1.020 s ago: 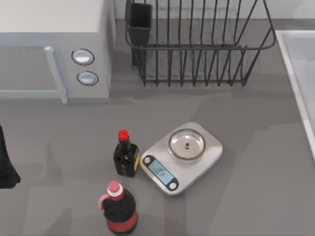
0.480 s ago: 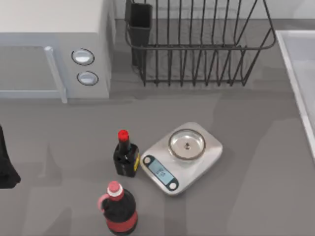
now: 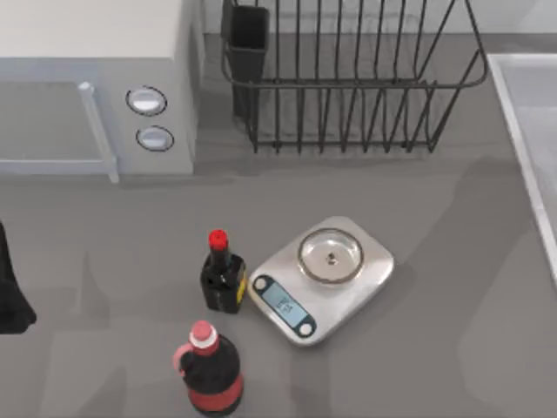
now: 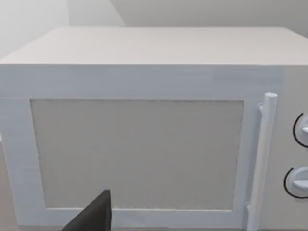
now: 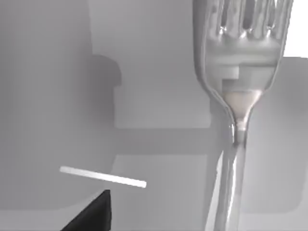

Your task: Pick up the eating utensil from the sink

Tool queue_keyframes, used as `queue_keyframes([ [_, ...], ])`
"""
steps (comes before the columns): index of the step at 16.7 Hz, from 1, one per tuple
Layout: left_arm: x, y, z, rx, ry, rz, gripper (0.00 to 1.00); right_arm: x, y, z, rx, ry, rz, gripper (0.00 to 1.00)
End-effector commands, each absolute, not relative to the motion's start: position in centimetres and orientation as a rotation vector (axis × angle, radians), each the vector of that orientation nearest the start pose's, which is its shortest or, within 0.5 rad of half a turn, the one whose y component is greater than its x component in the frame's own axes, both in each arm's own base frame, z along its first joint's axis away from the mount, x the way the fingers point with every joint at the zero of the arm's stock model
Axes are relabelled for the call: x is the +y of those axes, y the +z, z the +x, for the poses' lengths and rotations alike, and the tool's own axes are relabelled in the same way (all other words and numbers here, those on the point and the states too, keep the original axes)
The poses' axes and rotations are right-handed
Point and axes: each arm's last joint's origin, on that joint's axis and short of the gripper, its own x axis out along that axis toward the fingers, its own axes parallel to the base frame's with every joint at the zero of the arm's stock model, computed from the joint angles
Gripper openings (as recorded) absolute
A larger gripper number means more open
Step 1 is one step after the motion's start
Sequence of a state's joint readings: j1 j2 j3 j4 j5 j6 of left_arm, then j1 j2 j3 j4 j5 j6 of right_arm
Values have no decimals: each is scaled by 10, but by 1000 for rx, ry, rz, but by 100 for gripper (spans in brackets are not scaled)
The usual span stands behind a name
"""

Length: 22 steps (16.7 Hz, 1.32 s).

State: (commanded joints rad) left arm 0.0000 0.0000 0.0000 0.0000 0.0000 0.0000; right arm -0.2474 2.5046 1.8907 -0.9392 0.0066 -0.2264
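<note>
The eating utensil (image 5: 236, 96) is a shiny silver fork, seen very close in the right wrist view. Its tines point away and its handle runs back toward my right gripper (image 5: 224, 219), which looks open and clear of the handle. It lies on the pale grey floor of the sink (image 5: 144, 72), where blocky shadows fall. The sink's raised light rim (image 3: 520, 131) runs along the top view's right edge. My left gripper (image 3: 10, 300) is parked at the table's far left, facing the microwave (image 4: 144, 144).
A white microwave (image 3: 96, 87) fills the back left, with a black wire dish rack (image 3: 348, 87) at the back centre. A silver kitchen scale (image 3: 322, 279) and two dark red-capped bottles (image 3: 222, 274) (image 3: 209, 370) stand mid-table. A thin pale bar (image 5: 103, 176) lies in the sink.
The soft shadow on the table's right side has slid toward the sink and the front edge. The bottles, scale and left arm have not moved.
</note>
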Motion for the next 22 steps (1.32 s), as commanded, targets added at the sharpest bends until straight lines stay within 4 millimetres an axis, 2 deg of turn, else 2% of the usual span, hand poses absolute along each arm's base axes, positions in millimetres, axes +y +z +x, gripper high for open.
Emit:
queue_keyframes([
  [2,-1,160,106,0,0,0,100,-111,35,459,1556,-10,4,100],
  [4,-1,160,106,0,0,0,100,-111,15,455,1568,-8,7,100],
  [8,-1,160,106,0,0,0,100,-110,11,454,1571,-8,8,100],
  [21,-1,160,106,0,0,0,100,-110,11,454,1571,-8,8,2],
  [22,-1,160,106,0,0,0,100,-110,11,454,1571,-8,8,0],
])
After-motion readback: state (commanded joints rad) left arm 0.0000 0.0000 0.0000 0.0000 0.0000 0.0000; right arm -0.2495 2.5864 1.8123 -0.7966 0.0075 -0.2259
